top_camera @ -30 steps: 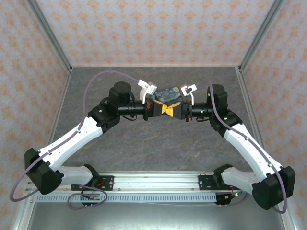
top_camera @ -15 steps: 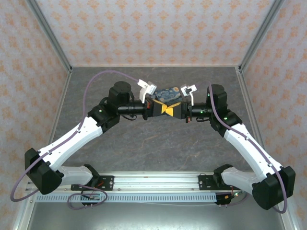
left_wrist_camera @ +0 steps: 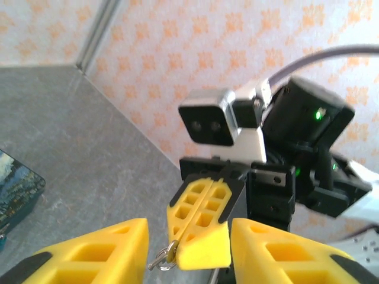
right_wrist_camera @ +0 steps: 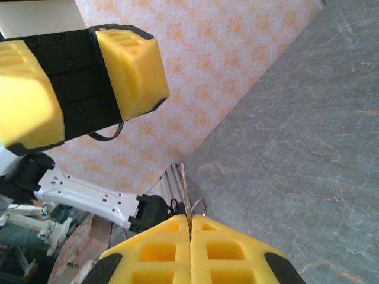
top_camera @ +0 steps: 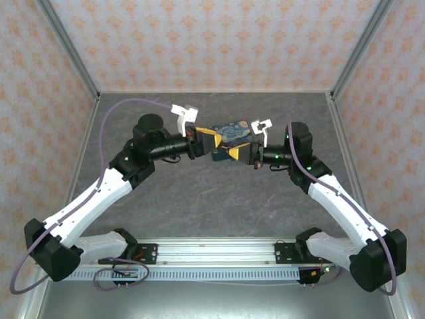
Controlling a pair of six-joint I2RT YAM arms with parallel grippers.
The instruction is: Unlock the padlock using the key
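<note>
Although the right end effector [right_wrist_camera: 190,229] was clenched on the key [right_wrist_camera: 184,189], its thin blade poking out above the counter's far middle, the task looked barely begun. The left end effector [top_camera: 207,137] hung released opposite it, gripping nothing I could see. Bringing the key to the padlock and turning it seemingly remained. Orange-patterned walls [top_camera: 199,46] enclosed the grey stone-look counter [top_camera: 219,199], with a Starry Night tin [top_camera: 234,130] in its far half.

Looks like a robotics lab test cell: boxed in by orange-patterned wallpaper panels [top_camera: 199,40] on aluminium posts [top_camera: 68,46], floored with a grey stone-look tabletop [top_camera: 219,199], fronted by a slotted metal rail [top_camera: 212,249]. Possibly workshop clutter [right_wrist_camera: 35,236] beyond, too blurred to tell.
</note>
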